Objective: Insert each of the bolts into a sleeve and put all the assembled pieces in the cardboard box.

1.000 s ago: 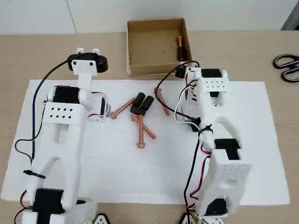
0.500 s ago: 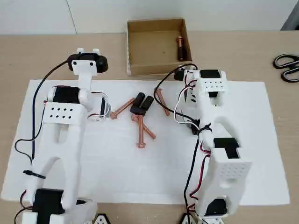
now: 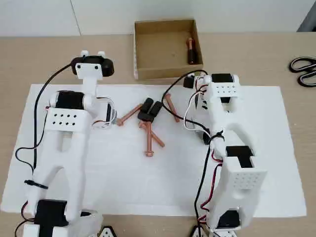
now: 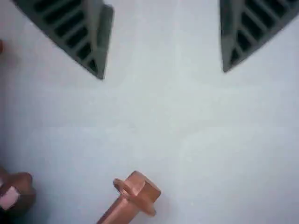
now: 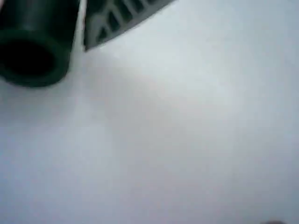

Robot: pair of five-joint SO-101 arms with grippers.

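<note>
The cardboard box (image 3: 136,49) is found just past the far border of the white sheet (image 3: 123,187), open upward. Open sheet is noted on the near side between the left arm (image 3: 66,133) and the right arm (image 3: 232,128), and along the outer margins beyond each. One assembled piece (image 3: 191,51) is recorded lying against the box's right wall.

The loose parts are clustered mid-sheet between the arms: four bolts (image 3: 148,140) and black sleeves (image 3: 156,108), several touching or crossed. The left gripper (image 4: 162,70) is held with its jaws apart over bare sheet. The nearest bolt (image 4: 135,193) is seen near it, head toward the gripper, untouched. In the right wrist view a sleeve (image 5: 35,51) is observed close up, bore toward the camera, just beside the right gripper (image 5: 100,28). Whether that gripper is clamped on it cannot be told.

The sheet is laid on a wooden table (image 3: 29,59). Scissors (image 3: 303,69) are noted at the table's right edge, well apart from the work. A pale wall (image 3: 39,15) is seen behind.
</note>
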